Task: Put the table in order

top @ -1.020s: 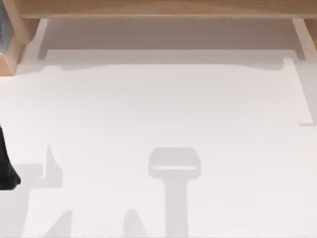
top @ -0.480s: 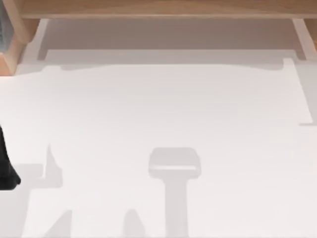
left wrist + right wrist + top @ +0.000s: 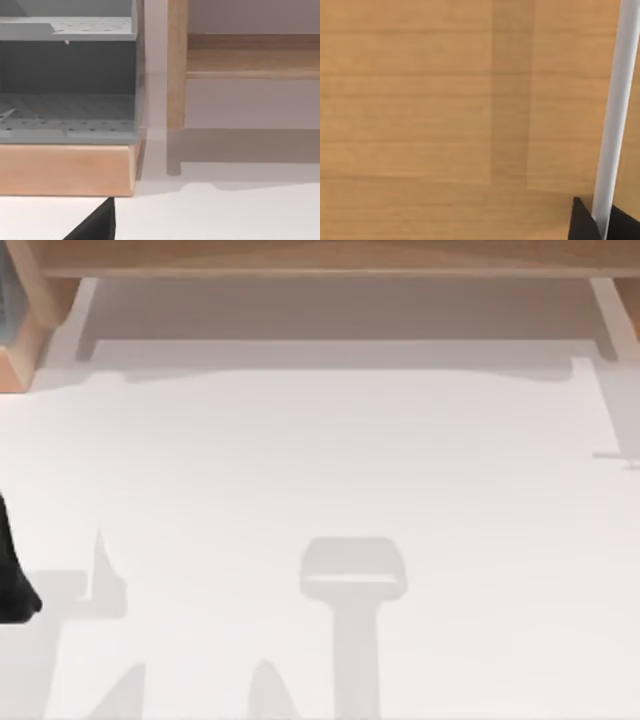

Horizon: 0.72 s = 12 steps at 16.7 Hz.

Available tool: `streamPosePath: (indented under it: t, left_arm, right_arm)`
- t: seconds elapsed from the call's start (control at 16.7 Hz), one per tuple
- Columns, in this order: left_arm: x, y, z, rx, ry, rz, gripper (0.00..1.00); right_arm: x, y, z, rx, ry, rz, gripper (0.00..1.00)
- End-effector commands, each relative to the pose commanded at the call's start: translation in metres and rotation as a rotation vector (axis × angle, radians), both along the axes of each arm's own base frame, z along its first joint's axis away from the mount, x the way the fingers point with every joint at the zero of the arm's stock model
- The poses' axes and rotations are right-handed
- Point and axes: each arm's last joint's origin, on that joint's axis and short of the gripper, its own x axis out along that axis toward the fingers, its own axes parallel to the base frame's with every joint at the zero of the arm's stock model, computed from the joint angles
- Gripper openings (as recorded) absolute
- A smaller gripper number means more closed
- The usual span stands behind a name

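Note:
The table (image 3: 330, 470) is a wide, plain white top with only shadows lying on it. A black part of my left arm shows at its left edge, where my left gripper (image 3: 14, 585) sits low over the top. The left wrist view shows a black tip of that left gripper (image 3: 95, 226) above the table (image 3: 225, 215), facing the shelf. My right gripper (image 3: 601, 225) appears as black parts on either side of a narrow white strip (image 3: 615, 100), which runs across a light-brown wooden surface (image 3: 420, 100). Whether it holds the strip I cannot tell.
A light-brown wooden shelf (image 3: 320, 258) spans the far side, with posts at the left (image 3: 30, 335) and right (image 3: 612, 315). A grey perforated bin (image 3: 67, 75) rests on a wooden ledge (image 3: 65, 167) beside an upright post (image 3: 176, 65).
A thin shadow at the table's right edge has shifted toward the far side. The left arm has not moved.

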Motion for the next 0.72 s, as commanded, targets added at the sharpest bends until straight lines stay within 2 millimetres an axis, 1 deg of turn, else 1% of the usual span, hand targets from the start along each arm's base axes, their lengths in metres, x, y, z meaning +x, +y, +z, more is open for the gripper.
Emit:
streamPosePath:
  t: [0.18,0.42,0.54,0.72]
  left_arm:
    - [0.0,0.0,0.0,0.0,0.0,0.0,1.0]
    - [0.0,0.0,0.0,0.0,0.0,0.0,1.0]
    - [0.0,0.0,0.0,0.0,0.0,0.0,1.0]
    - [0.0,0.0,0.0,0.0,0.0,0.0,1.0]
  right_arm:
    - [0.018,0.001,0.001,-0.001,-0.001,-0.003,0.0]
    - [0.017,0.0,0.001,0.002,0.001,-0.005,0.0]
    - [0.022,0.001,0.0,0.004,0.003,-0.001,0.0]
    - [0.042,0.0,0.0,0.004,0.004,0.002,0.0]
